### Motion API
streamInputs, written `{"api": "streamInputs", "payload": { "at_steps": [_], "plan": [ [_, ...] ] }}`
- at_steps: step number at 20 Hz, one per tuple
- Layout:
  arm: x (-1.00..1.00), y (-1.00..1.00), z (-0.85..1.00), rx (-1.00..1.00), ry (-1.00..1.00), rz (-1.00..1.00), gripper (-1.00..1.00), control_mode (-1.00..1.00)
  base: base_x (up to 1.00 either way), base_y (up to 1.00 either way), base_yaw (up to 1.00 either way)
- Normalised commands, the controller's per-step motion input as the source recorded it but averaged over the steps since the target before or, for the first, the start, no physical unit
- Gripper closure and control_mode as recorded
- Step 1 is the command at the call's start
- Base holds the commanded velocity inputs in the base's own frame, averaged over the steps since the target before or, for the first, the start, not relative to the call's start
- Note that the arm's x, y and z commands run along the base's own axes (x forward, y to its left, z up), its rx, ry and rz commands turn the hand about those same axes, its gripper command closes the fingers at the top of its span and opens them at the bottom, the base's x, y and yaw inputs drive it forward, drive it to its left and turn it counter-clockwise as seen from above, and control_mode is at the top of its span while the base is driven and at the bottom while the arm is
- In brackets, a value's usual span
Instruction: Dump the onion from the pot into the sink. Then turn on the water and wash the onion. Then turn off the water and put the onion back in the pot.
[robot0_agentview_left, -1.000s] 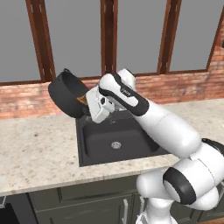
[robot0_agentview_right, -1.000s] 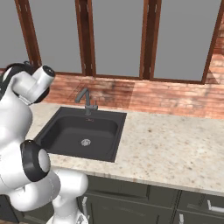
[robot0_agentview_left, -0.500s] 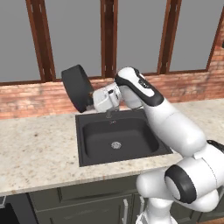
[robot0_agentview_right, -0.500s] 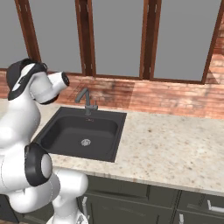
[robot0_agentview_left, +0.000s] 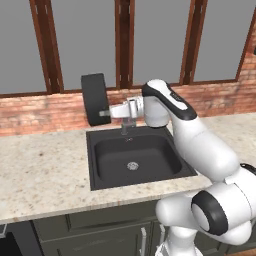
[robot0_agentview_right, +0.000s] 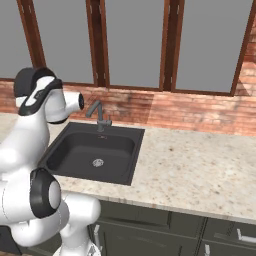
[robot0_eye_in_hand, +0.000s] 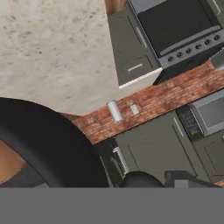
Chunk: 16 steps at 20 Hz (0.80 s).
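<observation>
The black pot (robot0_agentview_left: 95, 99) hangs on its edge above the back left corner of the sink (robot0_agentview_left: 92, 162), in front of the brick wall. My gripper (robot0_agentview_left: 106, 114) is shut on the pot's lower right side, with the wrist reaching in from the right. In the hand view the pot (robot0_eye_in_hand: 52, 140) is a broad black curve across the lower left. The sink (robot0_agentview_right: 131, 155) basin is bare apart from its silver drain (robot0_agentview_left: 132, 165). The onion is partly in view inside the pot.
The faucet (robot0_agentview_right: 99, 115) stands at the sink's back edge, just under my wrist. Speckled counter (robot0_agentview_left: 40, 170) runs on both sides of the basin. Window frames rise above the brick ledge. A stove (robot0_eye_in_hand: 179, 26) lies beyond the counter's far left end.
The pot has rolled further over, from tilted to standing on its edge, and shifted slightly right over the sink's back. The orange bulb seen inside it a second ago still shows in the hand view.
</observation>
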Motion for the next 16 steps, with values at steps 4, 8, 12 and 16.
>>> {"api": "streamInputs", "payload": {
  "at_steps": [4, 8, 12, 16],
  "plan": [
    [0.00, 0.00, 0.53, 0.15, 0.04, -0.09, 1.00, -1.00, 0.00, 0.00, 0.00],
    [0.00, -0.01, 0.42, 0.12, 0.07, -0.09, 1.00, -1.00, 0.00, 0.00, 0.00],
    [0.07, -0.10, 0.25, 0.11, 0.18, -0.10, 1.00, -1.00, 0.00, 0.00, 0.00],
    [0.34, -0.15, 0.24, 0.12, 0.25, -0.10, 1.00, -1.00, 0.00, 0.00, 0.00]
  ]
}}
